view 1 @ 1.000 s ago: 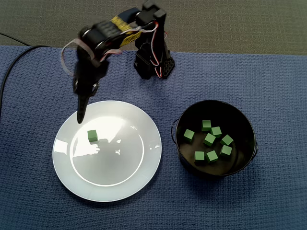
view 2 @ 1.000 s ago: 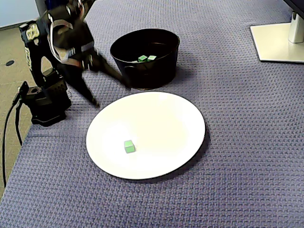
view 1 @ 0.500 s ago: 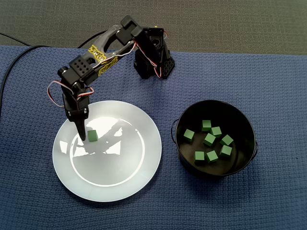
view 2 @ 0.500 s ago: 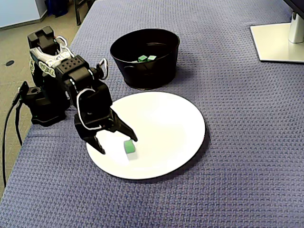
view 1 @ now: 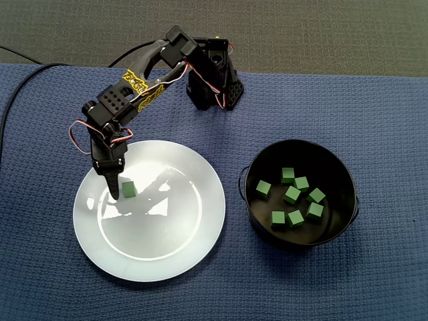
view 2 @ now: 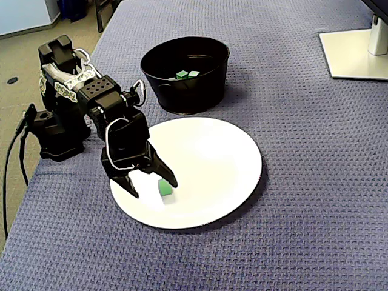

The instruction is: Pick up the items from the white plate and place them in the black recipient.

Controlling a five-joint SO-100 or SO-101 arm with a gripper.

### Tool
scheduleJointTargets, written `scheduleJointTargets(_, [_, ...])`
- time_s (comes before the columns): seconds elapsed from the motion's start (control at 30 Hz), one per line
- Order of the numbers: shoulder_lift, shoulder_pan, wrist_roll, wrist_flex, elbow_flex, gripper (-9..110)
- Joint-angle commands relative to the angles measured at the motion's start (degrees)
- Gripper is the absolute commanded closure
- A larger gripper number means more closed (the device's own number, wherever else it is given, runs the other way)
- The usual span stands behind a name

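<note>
Blue woven cloth [view 1: 374, 120] over the worktop, grey carpet [view 1: 301, 33] beyond. White plate [view 1: 200, 227] beside the black bowl [view 1: 334, 231] of green cubes [view 1: 292, 194]. Claw [view 2: 151, 183], high a second ago, now down on the plate, spread wide, gripping nothing, beside the lone cube [view 2: 165, 188], which hasn't budged

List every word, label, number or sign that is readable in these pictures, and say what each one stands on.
Yellow sticker on the arm: black marks, too small and blurred to read.
Pale sticker on the arm in the other fixed view: also unreadable.
White plate, black pot, green cube: no print visible.
Nothing legible anywhere.
</note>
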Motion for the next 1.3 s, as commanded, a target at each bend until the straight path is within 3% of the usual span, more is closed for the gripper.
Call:
scheduleJointTargets(0.0, [0.7,-1.6,1.5,-0.3,-1.2,73])
scheduleJointTargets(0.53, [-0.1,-4.3,1.6,-4.1,4.7,76])
scheduleJointTargets(0.67, [-0.4,-4.3,1.8,-4.5,4.7,83])
scheduleJointTargets(0.8, [-0.4,-4.3,2.6,-5.2,4.7,102])
scheduleJointTargets(1.03, [0.8,-3.9,3.8,-5.7,4.7,102])
scheduleJointTargets(1.27, [16.1,-0.3,14.9,7.5,-9.8,102])
